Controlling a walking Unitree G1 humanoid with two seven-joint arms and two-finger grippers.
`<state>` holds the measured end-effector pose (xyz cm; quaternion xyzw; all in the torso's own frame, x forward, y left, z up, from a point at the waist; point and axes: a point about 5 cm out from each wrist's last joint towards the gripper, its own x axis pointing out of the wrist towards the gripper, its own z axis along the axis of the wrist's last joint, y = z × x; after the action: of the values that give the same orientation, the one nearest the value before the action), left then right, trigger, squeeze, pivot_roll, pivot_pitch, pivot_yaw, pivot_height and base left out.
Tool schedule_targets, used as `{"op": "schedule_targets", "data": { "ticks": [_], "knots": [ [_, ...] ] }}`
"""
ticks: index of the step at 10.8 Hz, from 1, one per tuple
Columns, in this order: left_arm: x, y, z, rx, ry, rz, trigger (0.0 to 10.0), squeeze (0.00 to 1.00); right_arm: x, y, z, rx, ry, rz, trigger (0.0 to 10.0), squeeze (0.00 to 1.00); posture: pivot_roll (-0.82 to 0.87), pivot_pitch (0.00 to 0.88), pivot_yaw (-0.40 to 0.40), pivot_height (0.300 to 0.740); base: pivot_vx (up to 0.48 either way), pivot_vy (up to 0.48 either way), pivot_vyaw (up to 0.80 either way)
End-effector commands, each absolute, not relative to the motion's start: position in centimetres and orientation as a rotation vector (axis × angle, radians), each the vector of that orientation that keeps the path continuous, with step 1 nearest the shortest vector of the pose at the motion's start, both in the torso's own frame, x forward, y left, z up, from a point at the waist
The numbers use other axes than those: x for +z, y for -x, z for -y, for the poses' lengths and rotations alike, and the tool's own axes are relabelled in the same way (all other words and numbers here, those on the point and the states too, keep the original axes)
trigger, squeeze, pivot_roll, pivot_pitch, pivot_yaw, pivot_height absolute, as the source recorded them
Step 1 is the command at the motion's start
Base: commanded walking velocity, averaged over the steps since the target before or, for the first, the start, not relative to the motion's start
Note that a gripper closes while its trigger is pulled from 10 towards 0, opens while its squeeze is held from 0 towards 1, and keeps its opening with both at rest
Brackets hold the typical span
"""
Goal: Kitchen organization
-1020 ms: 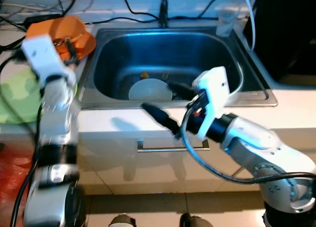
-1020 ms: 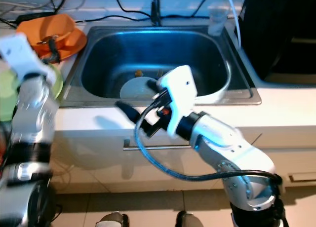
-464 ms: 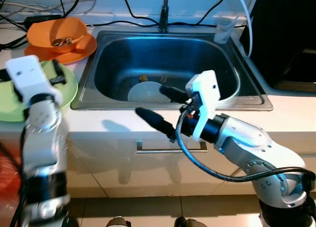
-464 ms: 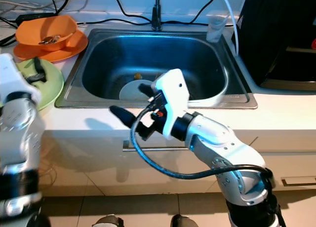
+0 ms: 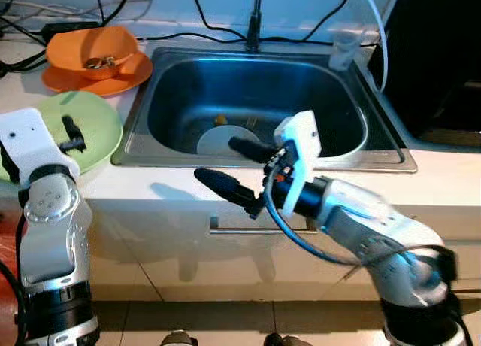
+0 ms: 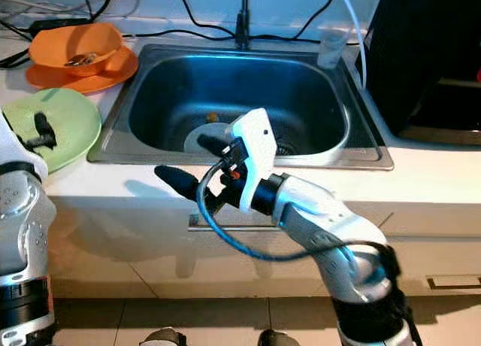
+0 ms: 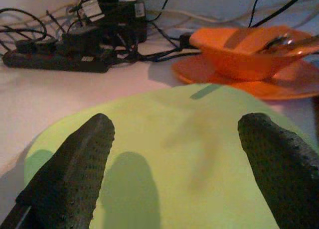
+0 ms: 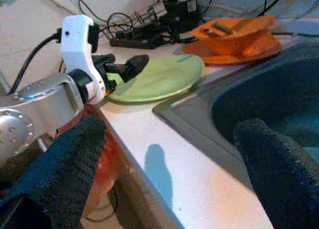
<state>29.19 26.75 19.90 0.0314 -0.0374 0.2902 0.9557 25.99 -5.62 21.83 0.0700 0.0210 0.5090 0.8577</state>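
R gripper (image 5: 237, 168) wide open, empty, over sink (image 5: 361, 105) front edge. L gripper (image 7: 174, 164) spread wide above green plate (image 7: 199, 149), empty.

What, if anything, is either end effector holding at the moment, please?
Nothing is held. The left end effector hangs open over the round light-green plate, and the right end effector is open above the white counter edge.

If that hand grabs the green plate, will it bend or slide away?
The green plate looks rigid and glossy, so it probably won't bend but could slip between the left hand's fingers. It lies flat on the counter, so pushed, it would likely slide rather than tip.
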Motion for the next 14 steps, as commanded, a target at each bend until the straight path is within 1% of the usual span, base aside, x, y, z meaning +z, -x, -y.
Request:
{"op": "schedule_targets", "data": {
  "ticks": [1,2,5,7,10,11,14],
  "knots": [
    [19.9,-29.0,-26.8,0.606,-0.072,0.067,10.0,0.00,22.0,-26.1,5.0,1.101,-0.137,-0.023,10.0,0.00,0.17,0.079,-0.014,0.740,0.000,0.000,0.00],
    [19.6,-28.9,-26.9,0.609,-0.069,0.052,10.0,0.00,22.0,-26.4,4.4,1.110,-0.144,-0.011,10.0,0.00,0.17,0.082,-0.010,0.740,0.000,0.000,0.00],
    [19.5,-29.1,-27.0,0.611,-0.053,0.029,10.0,0.00,22.1,-26.6,4.2,1.103,-0.168,0.026,10.0,0.00,0.17,0.083,-0.003,0.740,0.000,0.000,0.00],
    [19.6,-29.0,-27.1,0.613,-0.055,0.028,10.0,0.00,22.1,-26.7,4.2,1.094,-0.169,0.038,10.0,0.00,0.17,0.085,0.001,0.740,0.000,0.000,0.80],
    [19.6,-29.1,-27.4,0.628,-0.039,0.021,10.0,0.00,22.2,-27.1,4.7,1.050,-0.165,0.045,10.0,0.00,0.16,0.086,0.004,0.740,0.000,0.000,0.00],
    [19.6,-29.2,-27.5,0.630,-0.015,0.011,10.0,0.00,22.2,-27.2,4.9,1.038,-0.163,0.047,10.0,0.00,0.16,0.086,0.004,0.740,0.000,0.000,0.00],
    [19.2,-30.1,-27.8,0.645,0.194,-0.032,10.0,0.00,22.5,-27.3,5.2,1.009,-0.157,0.059,10.0,0.00,0.15,0.091,0.009,0.740,0.000,0.000,0.00]
  ]
}}
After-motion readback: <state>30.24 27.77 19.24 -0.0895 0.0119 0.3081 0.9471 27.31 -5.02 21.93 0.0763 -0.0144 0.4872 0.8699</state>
